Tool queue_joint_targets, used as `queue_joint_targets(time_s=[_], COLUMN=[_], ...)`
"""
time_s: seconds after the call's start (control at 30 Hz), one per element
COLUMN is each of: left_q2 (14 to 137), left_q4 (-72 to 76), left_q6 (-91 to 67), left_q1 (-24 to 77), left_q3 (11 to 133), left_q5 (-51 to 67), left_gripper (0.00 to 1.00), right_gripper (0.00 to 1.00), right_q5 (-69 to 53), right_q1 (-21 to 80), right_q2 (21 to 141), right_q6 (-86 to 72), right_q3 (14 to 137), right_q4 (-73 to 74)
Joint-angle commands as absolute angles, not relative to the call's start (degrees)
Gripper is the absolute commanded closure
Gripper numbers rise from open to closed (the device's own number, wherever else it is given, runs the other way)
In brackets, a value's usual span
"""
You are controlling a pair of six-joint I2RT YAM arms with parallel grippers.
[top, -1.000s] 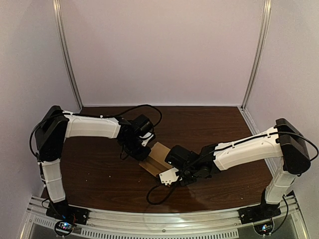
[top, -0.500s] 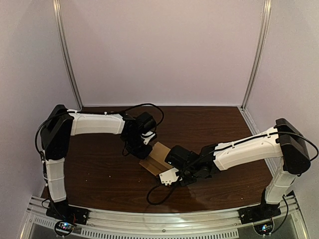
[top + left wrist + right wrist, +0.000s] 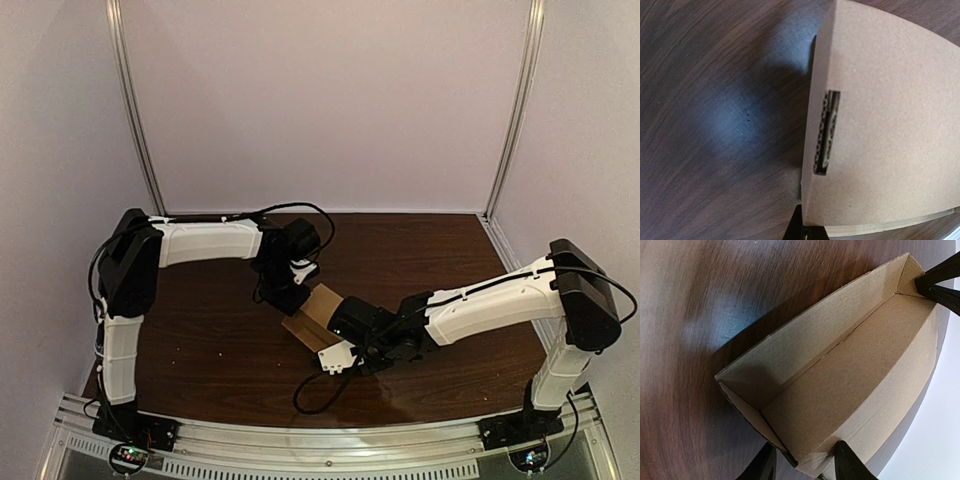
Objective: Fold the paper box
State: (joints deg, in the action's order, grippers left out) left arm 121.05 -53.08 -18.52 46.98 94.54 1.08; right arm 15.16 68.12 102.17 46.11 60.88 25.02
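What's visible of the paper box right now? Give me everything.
The paper box is plain brown corrugated cardboard, half erected as an open tray. It has a flat base, raised long walls and one short end wall folded up. One outer panel has a narrow slot. It sits mid-way across the dark wooden table. The right tool straddles its near corner, and the left tool meets the far end.

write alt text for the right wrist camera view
An open brown paper box fills the frame, its inside facing the camera and its walls raised, with the dark wood table behind it. The right gripper has a dark finger on each side of the near corner, and the left gripper meets the far corner at top right.
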Motion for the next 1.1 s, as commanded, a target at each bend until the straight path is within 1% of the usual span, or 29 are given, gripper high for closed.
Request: queue_joint_targets(time_s=[0.0, 0.27, 0.4, 0.6, 0.7, 0.83, 0.9, 1.07], left_q2=[124.0, 122.8, 120.3, 118.0, 116.6, 114.5, 112.8, 106.5], left_q4=[-52.8, -54.0, -54.1, -54.4, -54.5, -55.0, -55.3, -52.4], left_q6=[-17.9, -18.0, -18.1, -18.5, -18.7, -18.8, -19.1, -20.1], left_q1=[47.6, 47.6, 47.6, 47.6, 47.6, 47.6, 47.6, 47.6], left_q3=[99.2, 99.6, 98.7, 97.1, 95.9, 94.9, 93.9, 87.6], left_q5=[6.1, 5.5, 3.9, 1.8, 0.9, 0.9, -1.3, -3.2], left_gripper=[1.0, 1.0, 0.95, 0.81, 0.77, 0.75, 0.75, 0.75], right_gripper=[0.6, 0.61, 0.61, 0.61, 0.61, 0.61, 0.61, 0.61], right_q5=[0.9, 1.5, 2.4, 2.8, 3.1, 3.3, 3.2, 3.1], right_q1=[70.1, 70.1, 70.1, 70.1, 70.1, 70.1, 70.1, 70.1], right_q2=[109.9, 109.9, 110.2, 110.3, 110.5, 110.6, 110.7, 111.0], right_q6=[46.4, 45.9, 45.7, 45.4, 45.3, 45.2, 45.1, 45.1], right_q3=[56.6, 56.3, 56.4, 56.8, 56.9, 57.1, 57.3, 57.4], right_q4=[34.5, 34.4, 34.2, 34.5, 34.6, 34.7, 34.8, 34.8])
